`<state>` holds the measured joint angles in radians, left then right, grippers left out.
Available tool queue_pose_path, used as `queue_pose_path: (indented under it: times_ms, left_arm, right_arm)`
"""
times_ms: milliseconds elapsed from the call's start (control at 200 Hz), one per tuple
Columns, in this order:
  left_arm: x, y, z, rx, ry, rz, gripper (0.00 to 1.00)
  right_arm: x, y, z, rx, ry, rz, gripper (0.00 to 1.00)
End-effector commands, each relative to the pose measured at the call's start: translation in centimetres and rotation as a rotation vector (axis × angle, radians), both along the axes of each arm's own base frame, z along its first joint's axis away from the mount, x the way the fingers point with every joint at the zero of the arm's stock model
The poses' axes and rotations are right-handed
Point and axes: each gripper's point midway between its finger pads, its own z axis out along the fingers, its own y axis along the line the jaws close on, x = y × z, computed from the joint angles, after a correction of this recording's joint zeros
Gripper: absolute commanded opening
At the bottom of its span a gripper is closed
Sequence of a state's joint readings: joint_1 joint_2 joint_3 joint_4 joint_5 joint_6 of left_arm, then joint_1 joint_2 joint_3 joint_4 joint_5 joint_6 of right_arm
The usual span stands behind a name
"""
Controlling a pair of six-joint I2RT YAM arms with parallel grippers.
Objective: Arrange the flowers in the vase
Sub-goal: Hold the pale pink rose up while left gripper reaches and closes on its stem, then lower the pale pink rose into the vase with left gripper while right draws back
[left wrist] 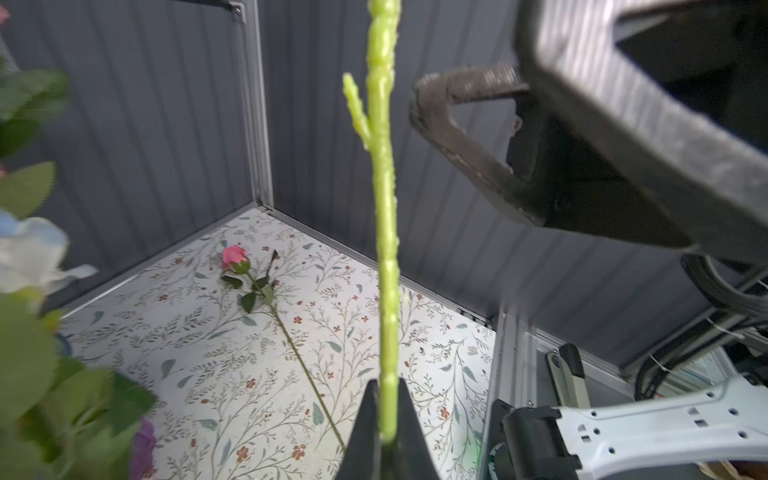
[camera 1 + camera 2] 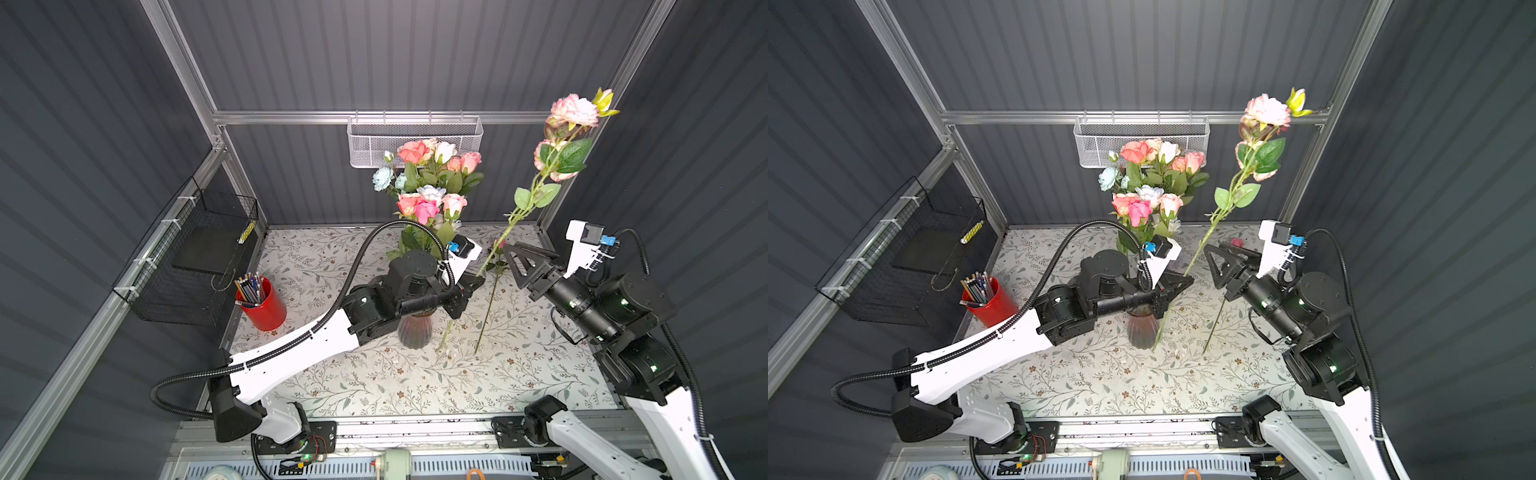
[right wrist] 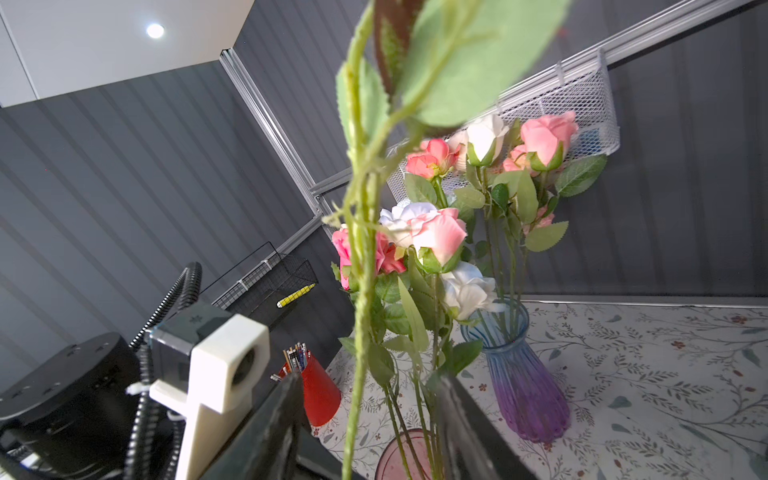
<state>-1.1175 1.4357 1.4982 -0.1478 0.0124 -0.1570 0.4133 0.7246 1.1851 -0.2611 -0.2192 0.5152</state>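
Left wrist view: clenched left claw (image 1: pixel 388 384) pinching knobbly green plastic stem (image 1: pixel 384 208) of tall rose. Long axis near upright, slightly tilted. Pale pink fabric head (image 2: pixel 574 110) high above claw, cut end below it, near tabletop (image 2: pixel 374 386). Released right claw (image 3: pixel 368 378), black jaws spread either side of same stem, higher up, no contact visible. Ribbed pink glass vase (image 2: pixel 413 332) below left claw, toward its wrist. Left arm nearer. Likely next: lift stem end over rim, then lower. Beyond claw, second rose (image 1: pixel 235 255) flat on tabletop.
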Motion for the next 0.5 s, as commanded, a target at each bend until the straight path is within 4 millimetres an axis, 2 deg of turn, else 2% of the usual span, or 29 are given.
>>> queue_pose_path:
  times_ms: [0,95,220,235,340,435,495]
  left_arm:
    - [1.2,3.8,6.4,-0.161,-0.172,0.146,0.00]
    - [2.0,6.0,8.9,-0.220,-0.278,0.253,0.00]
    - [3.6,7.3,10.2,-0.221,-0.370,0.381,0.00]
    - [4.0,7.1,8.8,-0.191,-0.372,0.394,0.00]
    - [5.2,7.4,8.1,-0.183,-0.412,0.475,0.00]
    - [6.0,7.1,6.6,-0.158,-0.415,0.508,0.00]
    - [6.5,7.6,5.7,-0.169,-0.418,0.555,0.00]
  right_arm:
    - [-0.8,-1.2,0.7,-0.012,-0.043,-0.051,0.58]
    - [0.0,-2.2,-0.6,-0.037,-0.018,-0.125,0.60]
    - [0.5,-2.3,-2.0,-0.076,0.013,-0.145,0.60]
    - [0.6,-2.4,-2.2,-0.079,0.017,-0.148,0.60]
    - [1.1,-2.5,-3.0,-0.091,0.032,-0.169,0.60]
    - [1.3,-2.7,-3.4,-0.109,0.039,-0.182,0.60]
    - [1.4,-2.8,-3.6,-0.118,0.041,-0.192,0.60]
